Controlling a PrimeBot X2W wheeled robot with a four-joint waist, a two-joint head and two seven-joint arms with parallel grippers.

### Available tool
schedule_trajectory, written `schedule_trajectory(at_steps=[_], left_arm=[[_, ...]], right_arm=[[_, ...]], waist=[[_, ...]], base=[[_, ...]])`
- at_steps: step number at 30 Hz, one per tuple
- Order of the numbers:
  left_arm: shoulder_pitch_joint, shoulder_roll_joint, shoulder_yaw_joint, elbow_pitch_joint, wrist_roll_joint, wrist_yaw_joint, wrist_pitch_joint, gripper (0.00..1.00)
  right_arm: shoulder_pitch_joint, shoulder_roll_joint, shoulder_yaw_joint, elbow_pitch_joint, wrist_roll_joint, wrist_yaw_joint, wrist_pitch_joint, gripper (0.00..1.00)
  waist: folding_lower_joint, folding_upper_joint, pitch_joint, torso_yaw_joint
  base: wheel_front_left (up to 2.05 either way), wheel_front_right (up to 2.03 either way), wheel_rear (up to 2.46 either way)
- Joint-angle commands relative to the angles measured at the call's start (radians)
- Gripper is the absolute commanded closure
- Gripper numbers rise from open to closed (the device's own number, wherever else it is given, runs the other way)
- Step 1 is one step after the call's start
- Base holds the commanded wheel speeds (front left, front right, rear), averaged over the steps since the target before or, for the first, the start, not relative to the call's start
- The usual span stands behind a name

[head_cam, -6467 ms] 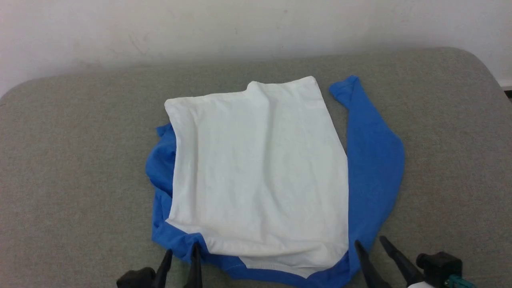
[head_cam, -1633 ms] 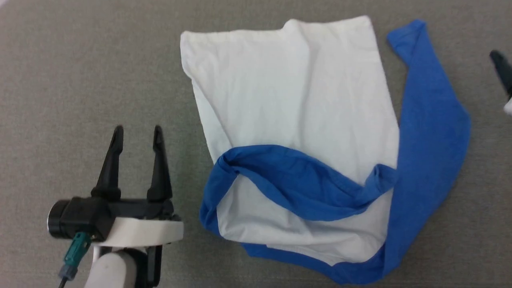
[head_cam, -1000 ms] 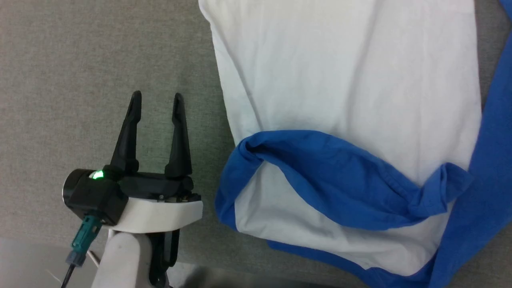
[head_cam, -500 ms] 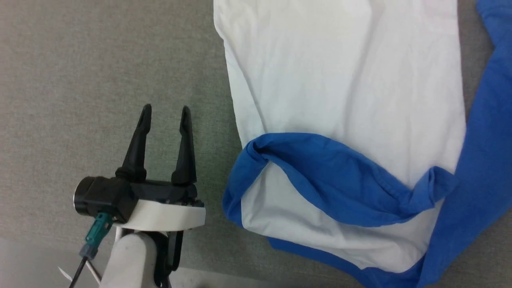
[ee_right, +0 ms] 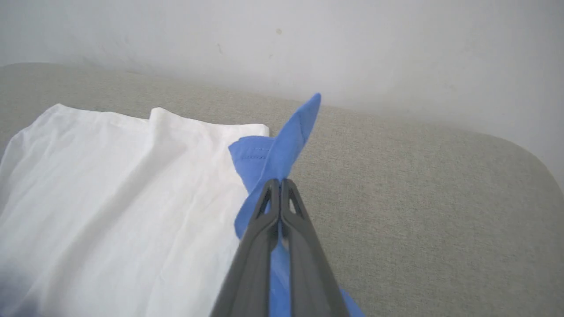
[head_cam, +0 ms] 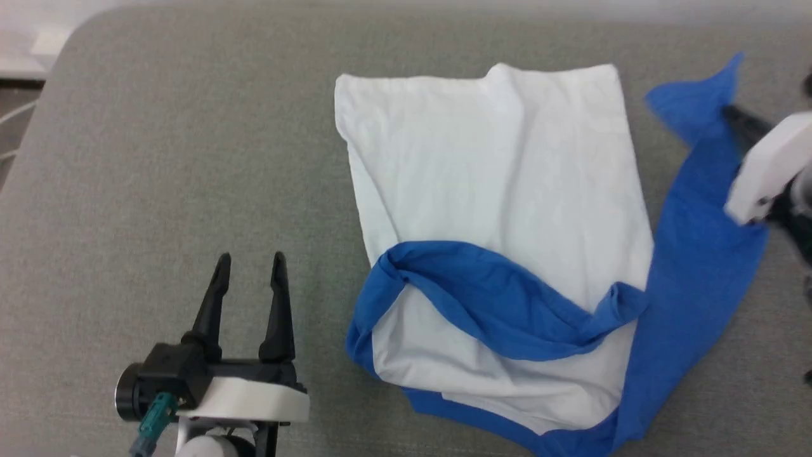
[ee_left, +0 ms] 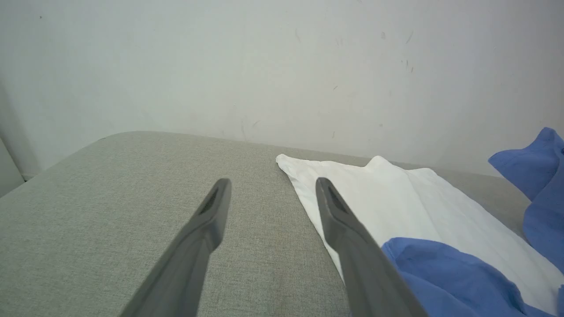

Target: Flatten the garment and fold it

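Observation:
The garment (head_cam: 495, 171) lies on the grey padded table (head_cam: 158, 158): a white body with one blue sleeve folded across its lower part (head_cam: 507, 304) and the other blue sleeve running up the right side (head_cam: 698, 254). My right gripper (ee_right: 279, 181) is shut on that right sleeve near its cuff, and the cuff tip (ee_right: 304, 123) sticks up past the fingertips. In the head view the right gripper (head_cam: 729, 113) comes in from the right edge. My left gripper (head_cam: 249, 259) stands open over bare table left of the garment (ee_left: 418, 198), nothing between its fingers (ee_left: 211, 207).
A pale wall (ee_left: 282, 66) rises behind the table's far edge. The table's rounded far-left corner (head_cam: 70, 32) shows in the head view, with floor and a cable beyond it.
The head camera has pulled back and shows the whole garment. My right gripper has shut on the right sleeve's end and raised its cuff. The left gripper stays open.

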Motion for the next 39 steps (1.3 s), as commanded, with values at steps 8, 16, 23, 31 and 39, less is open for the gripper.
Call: schedule_trajectory(at_steps=[8, 16, 23, 31, 39], left_arm=[[0.050, 0.008, 0.012, 0.005, -0.009, -0.002, -0.005, 0.00], [0.039, 0.005, -0.019, 0.022, -0.018, -0.002, -0.004, 0.00], [0.012, 0.000, -0.049, 0.051, -0.028, 0.001, -0.004, 0.00], [-0.009, -0.003, -0.062, 0.073, -0.035, 0.007, -0.004, 0.00], [0.007, 0.000, -0.034, 0.086, -0.042, 0.019, -0.005, 0.00]], right_arm=[[0.216, 0.180, 0.108, -0.288, -0.003, -0.001, 0.025, 1.00], [0.276, 0.383, 0.240, -0.286, 0.007, -0.001, -0.008, 1.00], [0.303, 0.413, 0.443, -0.192, 0.112, -0.001, -0.081, 1.00], [0.312, 0.413, 0.557, -0.032, 0.176, -0.001, -0.197, 0.00], [0.273, 0.413, 0.583, -0.088, 0.124, -0.001, -0.404, 0.00]], waist=[[0.0002, 0.0000, -0.156, -0.066], [0.0002, 0.0000, -0.140, -0.030], [0.0002, 0.0000, -0.103, 0.004], [0.0002, 0.0000, -0.085, 0.006], [0.0002, 0.0000, -0.120, -0.034]], base=[[0.00, 0.00, 0.00], [0.00, 0.00, 0.00], [0.00, 0.00, 0.00], [0.00, 0.00, 0.00], [0.00, 0.00, 0.00]])
